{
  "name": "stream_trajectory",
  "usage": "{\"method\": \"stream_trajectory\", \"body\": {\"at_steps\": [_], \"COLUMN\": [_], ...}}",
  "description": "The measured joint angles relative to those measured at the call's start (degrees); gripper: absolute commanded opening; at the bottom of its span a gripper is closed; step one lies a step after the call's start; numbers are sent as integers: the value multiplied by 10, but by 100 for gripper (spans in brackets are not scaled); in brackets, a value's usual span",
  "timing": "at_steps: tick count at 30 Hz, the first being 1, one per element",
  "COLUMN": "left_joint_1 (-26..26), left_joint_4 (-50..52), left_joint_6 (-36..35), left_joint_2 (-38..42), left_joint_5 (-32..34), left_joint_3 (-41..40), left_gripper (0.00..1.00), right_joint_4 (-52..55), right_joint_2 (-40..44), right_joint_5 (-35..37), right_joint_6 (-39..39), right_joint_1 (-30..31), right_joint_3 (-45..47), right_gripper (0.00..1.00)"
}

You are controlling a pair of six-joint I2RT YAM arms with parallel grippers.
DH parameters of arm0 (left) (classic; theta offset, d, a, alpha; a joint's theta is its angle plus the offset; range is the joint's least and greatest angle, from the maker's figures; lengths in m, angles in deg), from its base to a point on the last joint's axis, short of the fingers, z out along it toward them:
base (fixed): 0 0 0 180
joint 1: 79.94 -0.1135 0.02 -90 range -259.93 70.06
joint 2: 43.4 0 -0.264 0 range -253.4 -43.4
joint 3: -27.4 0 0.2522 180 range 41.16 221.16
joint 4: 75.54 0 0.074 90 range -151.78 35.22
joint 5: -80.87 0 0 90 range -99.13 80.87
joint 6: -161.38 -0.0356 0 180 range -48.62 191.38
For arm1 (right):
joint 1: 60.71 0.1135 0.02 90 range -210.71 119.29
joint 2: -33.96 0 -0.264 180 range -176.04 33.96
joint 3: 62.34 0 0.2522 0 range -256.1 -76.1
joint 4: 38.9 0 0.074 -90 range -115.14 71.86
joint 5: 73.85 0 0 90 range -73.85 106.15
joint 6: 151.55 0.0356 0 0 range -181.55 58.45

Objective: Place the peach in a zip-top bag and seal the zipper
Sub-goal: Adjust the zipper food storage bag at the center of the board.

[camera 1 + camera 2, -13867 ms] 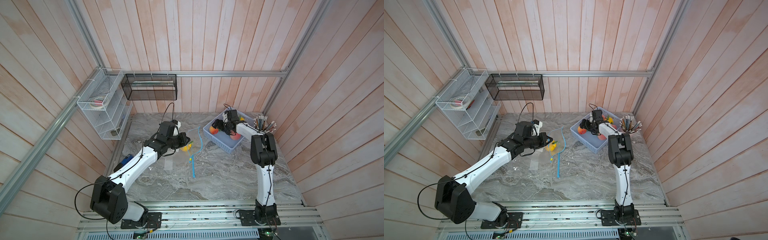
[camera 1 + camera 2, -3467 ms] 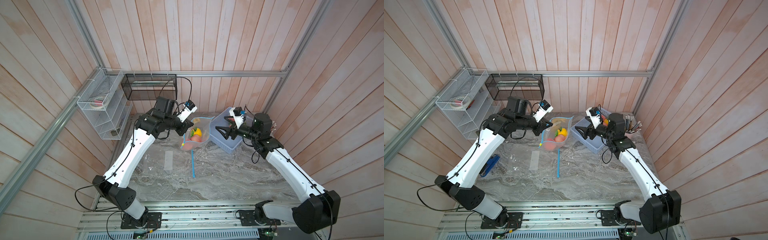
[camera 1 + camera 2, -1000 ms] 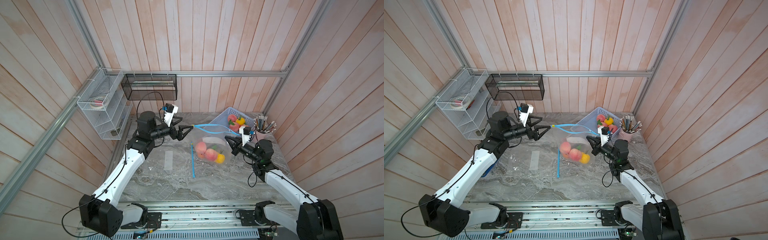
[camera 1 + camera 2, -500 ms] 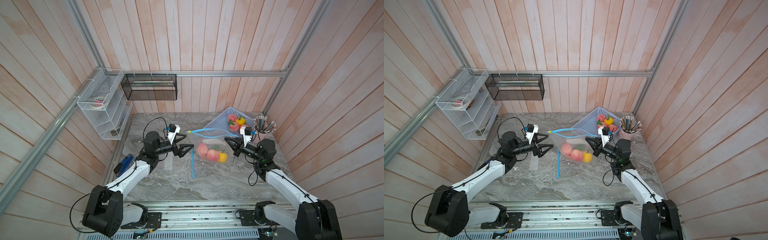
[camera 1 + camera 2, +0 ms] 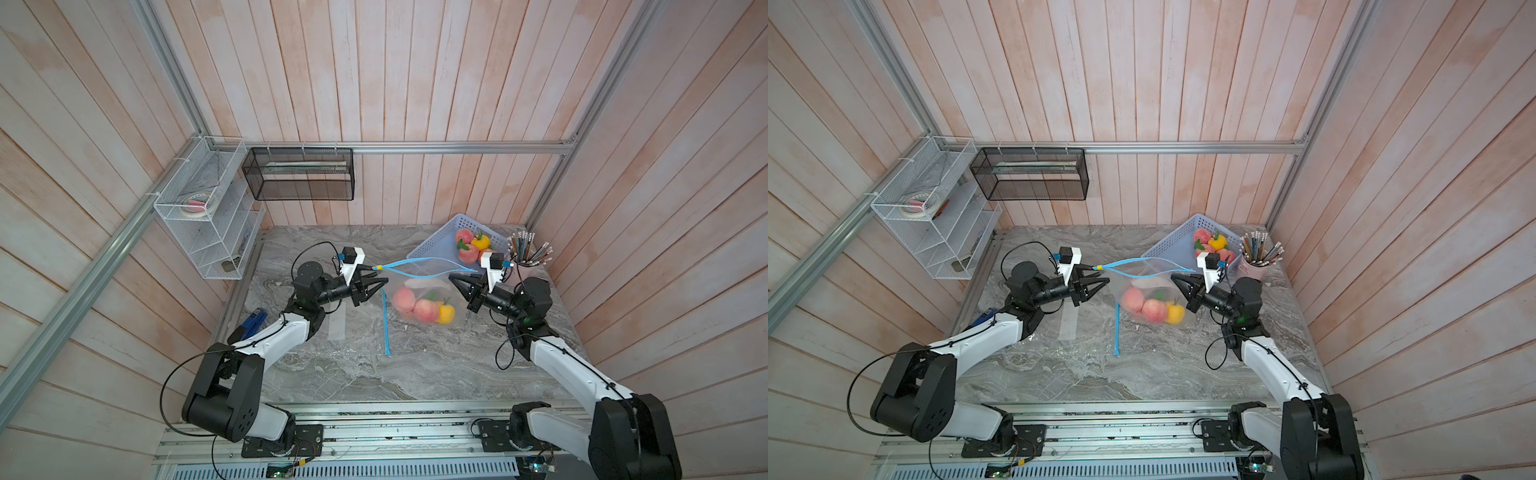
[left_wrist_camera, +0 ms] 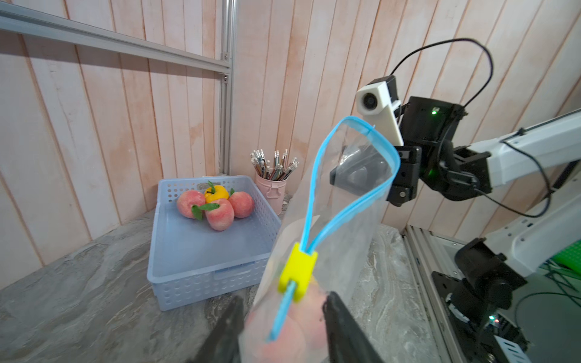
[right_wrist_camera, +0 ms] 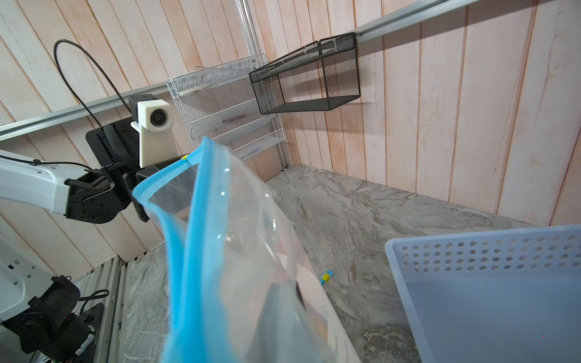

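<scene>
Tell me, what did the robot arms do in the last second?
The left gripper came down, and its open jaws now straddle the blue zipper strip beside the yellow slider of the clear plastic zip-top bag. The right gripper stayed shut on the bag's other end. The peaches inside and the light blue plastic basket stayed put.

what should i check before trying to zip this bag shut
1. Peach inside the zip-top bag: ok.
2. Right tool shut on the bag's end opposite the slider: ok.
3. Left tool gripping the yellow slider: not ok. Its jaws stand apart, astride the zipper's tail, with the slider just past them.
4. Zipper sealed: not ok, the mouth gapes in a loop.
5. Bag top taut between the tools: cannot tell.
</scene>
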Motion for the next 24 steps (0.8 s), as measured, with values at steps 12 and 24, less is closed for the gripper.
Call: {"method": "stream_trajectory", "body": {"at_steps": [12,24], "left_joint_1": [0,0], "left_joint_4": [-24,174], "left_joint_6": [-10,-125], "left_joint_2": [-4,29], "left_joint_5": [-29,-21], "left_joint_3": [15,92], "left_gripper": [0,0], "right_joint_4": [-13,149], "right_joint_2": [-3,37], "right_joint_5": [-4,107], "right_joint_6": [15,-53], "right_joint_1": [-7,-8], "right_joint_3": [0,-62], "right_gripper": [0,48]}}
